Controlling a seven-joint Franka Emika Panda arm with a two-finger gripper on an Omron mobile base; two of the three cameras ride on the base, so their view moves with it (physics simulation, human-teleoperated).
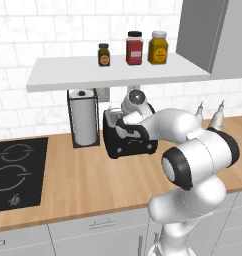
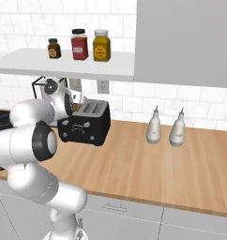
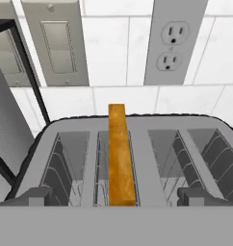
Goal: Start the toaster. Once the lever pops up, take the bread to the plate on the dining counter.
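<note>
White tile runs behind a wooden countertop (image 1: 83, 170) where the toaster (image 2: 85, 123) sits, just beside a paper-towel holder (image 1: 84, 117) and under a shelf (image 1: 113, 71) of three jars. The bread (image 3: 121, 153) stands on edge in the second slot from the left in the hand view, its top poking up above the grey slotted top. The pincer (image 3: 116, 197) hovers right over the toaster with its tips spread wide, one to each side of the slice and holding nothing.

The slice looks ready to lift — I would come straight down, centred on it, and close gently on its flat faces. Whether the lever is up I cannot tell; the arm covers the toaster's front in the left base view, and the plate and dining counter lie somewhere else.
</note>
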